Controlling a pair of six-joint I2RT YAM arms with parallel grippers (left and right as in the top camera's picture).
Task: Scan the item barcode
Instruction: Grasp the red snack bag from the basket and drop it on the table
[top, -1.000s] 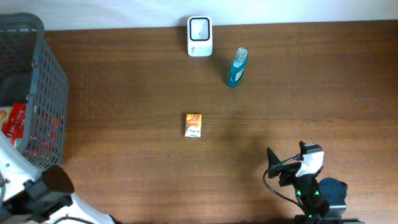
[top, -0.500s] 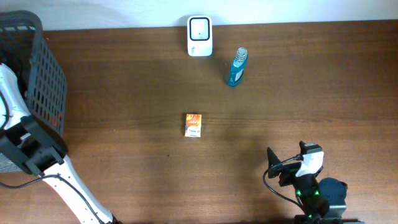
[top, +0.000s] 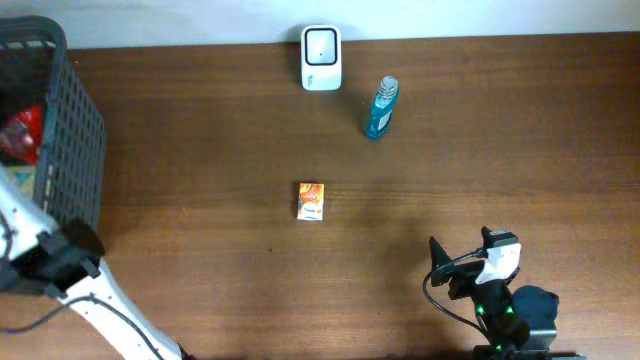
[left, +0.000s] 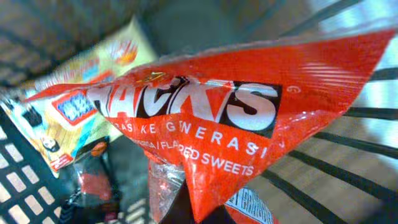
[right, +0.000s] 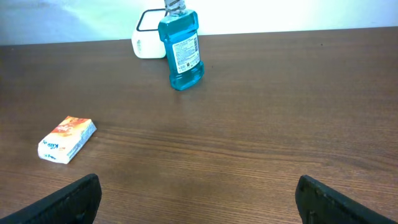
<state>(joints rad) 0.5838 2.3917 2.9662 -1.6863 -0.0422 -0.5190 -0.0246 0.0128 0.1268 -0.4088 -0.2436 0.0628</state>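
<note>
Your left gripper (left: 186, 214) is down inside the grey basket (top: 75, 130) at the table's far left, and its jaws are closed together on the lower corner of the red sweets bag (left: 249, 106). Its fingers are mostly hidden behind the wrapper in the left wrist view. The bag hangs tilted, with the basket's bars close around it. A yellow packet (left: 81, 118) lies just behind it, and more wrappers lie below.

The white scanner (top: 321, 45) stands at the back edge of the table (top: 520, 150), well apart from the basket. A blue bottle (top: 381, 108) stands upright just to its right. A small orange box (top: 311, 200) lies flat mid-table.

Your right gripper (right: 199, 199) hangs over the table's near right with its fingers spread wide and nothing between them.
</note>
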